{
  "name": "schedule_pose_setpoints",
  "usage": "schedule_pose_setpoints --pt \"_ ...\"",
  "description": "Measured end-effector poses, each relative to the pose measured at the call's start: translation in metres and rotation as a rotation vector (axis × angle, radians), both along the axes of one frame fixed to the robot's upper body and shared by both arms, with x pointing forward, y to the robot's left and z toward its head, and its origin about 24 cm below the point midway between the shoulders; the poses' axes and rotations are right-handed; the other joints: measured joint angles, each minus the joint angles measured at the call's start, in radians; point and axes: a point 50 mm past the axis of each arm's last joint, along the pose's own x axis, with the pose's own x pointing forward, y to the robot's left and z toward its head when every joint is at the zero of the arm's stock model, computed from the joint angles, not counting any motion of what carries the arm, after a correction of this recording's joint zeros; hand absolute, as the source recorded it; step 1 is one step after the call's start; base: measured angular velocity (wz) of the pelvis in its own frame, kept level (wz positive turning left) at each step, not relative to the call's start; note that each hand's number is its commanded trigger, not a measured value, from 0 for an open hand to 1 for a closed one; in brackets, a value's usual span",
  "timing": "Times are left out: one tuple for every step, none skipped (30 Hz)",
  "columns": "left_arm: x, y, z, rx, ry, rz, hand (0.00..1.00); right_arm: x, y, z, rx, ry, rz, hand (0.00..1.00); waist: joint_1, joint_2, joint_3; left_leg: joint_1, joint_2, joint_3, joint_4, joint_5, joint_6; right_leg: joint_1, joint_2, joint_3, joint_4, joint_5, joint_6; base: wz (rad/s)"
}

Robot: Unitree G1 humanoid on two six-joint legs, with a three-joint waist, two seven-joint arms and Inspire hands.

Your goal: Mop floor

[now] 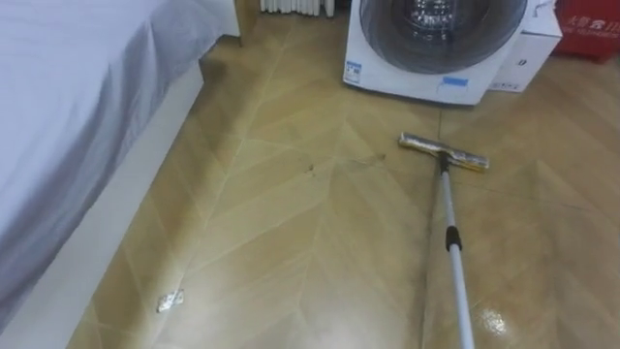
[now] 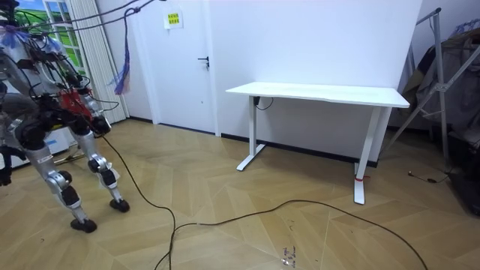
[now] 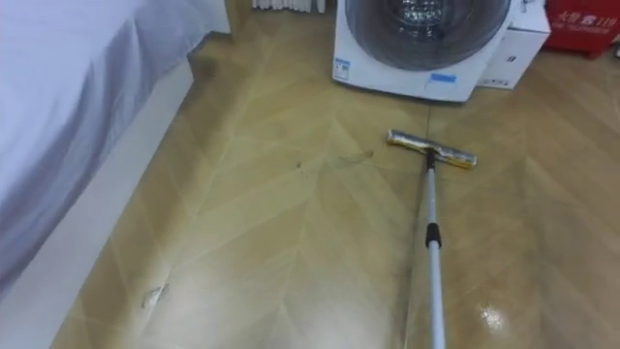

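Long silver-poled mop with a flat yellow head [image 1: 444,152] rests on the herringbone wood floor [image 1: 291,233], near the white round-door washer [image 1: 387,73]. Robot hand grip: cannot tell. Crumpled scrap [image 1: 170,301] by the grey bed [image 1: 77,116] remains (likely mid-task).

wooden floor [image 1: 291,213] bears mop head [image 1: 444,152], scrap [image 1: 170,301], washer [image 1: 387,78].

One mop [image 1: 451,236], one washing machine [image 1: 426,73], one bed [image 1: 68,116], one table [image 2: 319,93], one red box [image 1: 589,29].

Silver-grey legs [image 2: 96,159] with black joints, black feet [image 2: 82,223], long dark trailing cable [image 2: 300,201]
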Motion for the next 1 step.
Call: schedule_pose_setpoints --pt "0.0005 0.0005 0.0003 0.002 -0.003 -0.001 0.0 0.0002 0.0001 0.0 0.001 -0.002 -0.001 1.0 0.001 0.007 0.0002 0.007 0.01 -0.039 -0.003 0.001 -0.001 -0.008 0.007 0.013 0.005 -0.01 -0.007 -0.19"
